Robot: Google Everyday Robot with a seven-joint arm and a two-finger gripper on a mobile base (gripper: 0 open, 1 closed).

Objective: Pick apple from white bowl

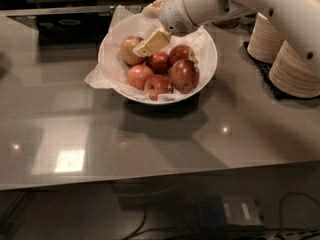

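Observation:
The white bowl [208, 66], lined with crumpled white paper, stands on the grey counter at the back centre. The pale yellowish apple [128, 49] lies at its back left, among several smaller red apples [159, 62] and a big dark-red apple [184, 76]. My gripper [150, 26] hangs over the back of the bowl, just right of and above the pale apple. It is open. One cream finger [152, 42] reaches down beside the pale apple and the other finger [154, 7] sits over the bowl's back rim. It holds nothing.
Two stacks of cream paper plates [295, 69] stand on a dark mat at the right, under my white arm [260, 4]. The grey counter [150, 144] stretches in front of the bowl to its front edge. Cables and a box lie on the floor below.

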